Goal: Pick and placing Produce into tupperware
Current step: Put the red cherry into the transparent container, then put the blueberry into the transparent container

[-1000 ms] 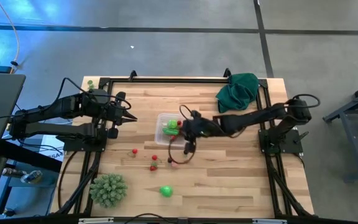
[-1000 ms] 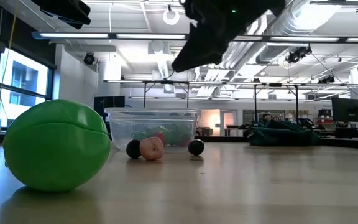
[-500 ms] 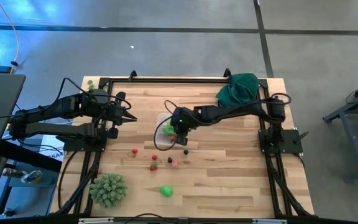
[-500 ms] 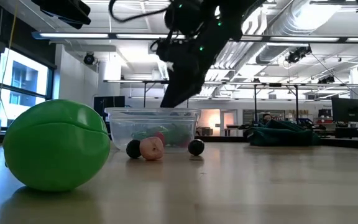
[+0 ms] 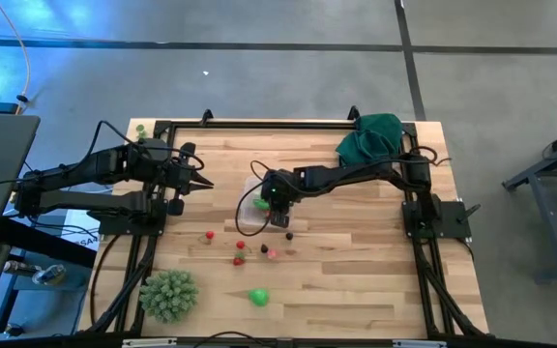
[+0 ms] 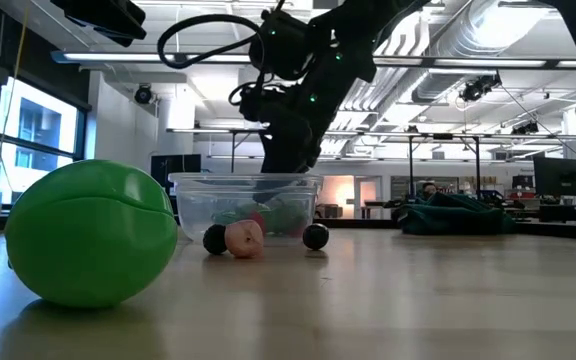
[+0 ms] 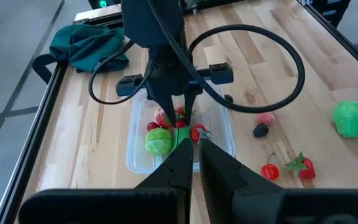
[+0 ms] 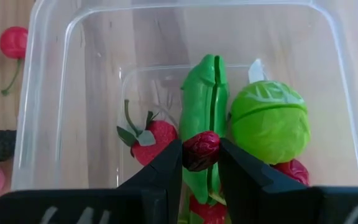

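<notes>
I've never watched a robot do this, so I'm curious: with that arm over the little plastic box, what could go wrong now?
The right gripper pinches a small dark red fruit above the tupperware. The grip is only at the fingertips, so it might slip early. Dropped onto the rounded green lettuce, it could perhaps bounce out. The arm sits low over the rim and might nudge the light container.

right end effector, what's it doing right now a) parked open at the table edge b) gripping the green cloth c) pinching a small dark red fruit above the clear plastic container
c: the right end effector clamps a small dark red fruit over the clear plastic container.
</notes>
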Robot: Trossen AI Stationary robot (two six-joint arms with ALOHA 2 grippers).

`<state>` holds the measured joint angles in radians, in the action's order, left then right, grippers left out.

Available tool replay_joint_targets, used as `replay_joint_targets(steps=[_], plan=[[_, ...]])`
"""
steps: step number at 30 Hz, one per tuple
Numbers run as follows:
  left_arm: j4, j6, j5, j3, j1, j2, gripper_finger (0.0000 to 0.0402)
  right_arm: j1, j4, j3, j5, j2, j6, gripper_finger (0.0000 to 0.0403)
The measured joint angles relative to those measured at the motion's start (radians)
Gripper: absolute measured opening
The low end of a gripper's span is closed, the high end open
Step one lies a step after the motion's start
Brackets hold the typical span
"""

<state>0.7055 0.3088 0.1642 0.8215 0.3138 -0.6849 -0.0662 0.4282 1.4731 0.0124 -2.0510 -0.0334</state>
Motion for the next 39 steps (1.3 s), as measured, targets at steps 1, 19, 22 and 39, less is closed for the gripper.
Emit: replay_joint_targets(steps=[1, 19, 22, 39], plan=[[0.0, 0.0, 0.0, 0.0, 0.0, 0.0, 0.0019, 0.0, 0.001, 0.0, 0.0, 0.0, 0.0, 0.0083], [0.0, 0.0, 0.0, 0.0, 0.0, 0.0, 0.0019, 0.0, -0.011, 0.0, -0.019, 0.0, 0.001, 0.0129], [0.0, 0.0, 0.0, 0.0, 0.0, 0.0, 0.0019, 0.0, -0.013, 0.0, -0.019, 0.0, 0.013, 0.0136], [0.0, 0.0, 0.0, 0.0, 0.0, 0.0, 0.0019, 0.033, -0.048, 0.0, -0.036, 0.028, 0.052, 0.0138]])
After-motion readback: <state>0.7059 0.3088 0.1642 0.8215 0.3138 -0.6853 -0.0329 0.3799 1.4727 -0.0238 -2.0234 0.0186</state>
